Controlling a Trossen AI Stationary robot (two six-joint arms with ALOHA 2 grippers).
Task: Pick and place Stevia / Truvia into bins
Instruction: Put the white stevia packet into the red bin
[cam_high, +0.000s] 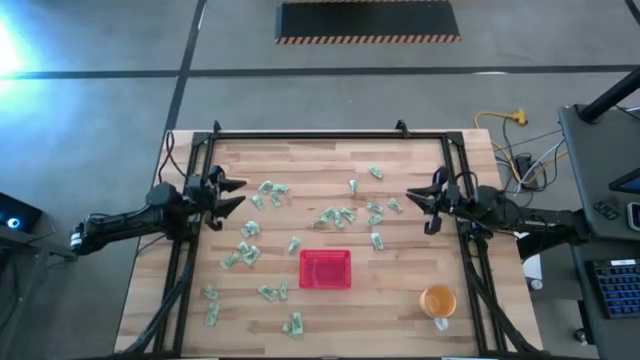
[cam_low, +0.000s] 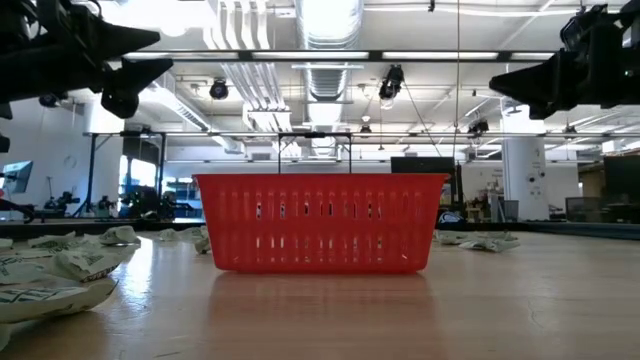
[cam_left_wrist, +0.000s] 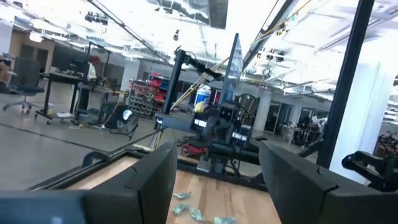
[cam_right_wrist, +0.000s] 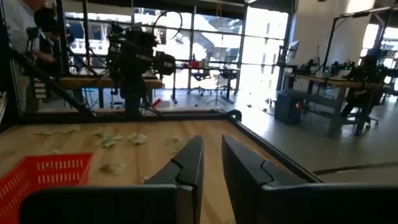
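Note:
Many small pale green and white sachets (cam_high: 335, 215) lie flat and scattered over the wooden table, mostly at its middle and left; some also show in the low view (cam_low: 60, 265). The red tray (cam_high: 303, 268) stands on the table near its middle, toward the near edge, with nothing showing in it; its wall (cam_low: 320, 225) stands at the centre of the low view. My left gripper (cam_high: 240, 193) hovers open above the table's left side. My right gripper (cam_high: 410, 197) hovers above the right side, with a narrow gap between its fingers (cam_right_wrist: 189, 158). Both point toward the middle and hold nothing.
A translucent orange cup (cam_high: 438, 300) stands near the table's right near corner. A black frame (cam_high: 320, 135) runs along the far edge and both sides. Bare wood lies between the tray and the cup. The room beyond holds desks and equipment.

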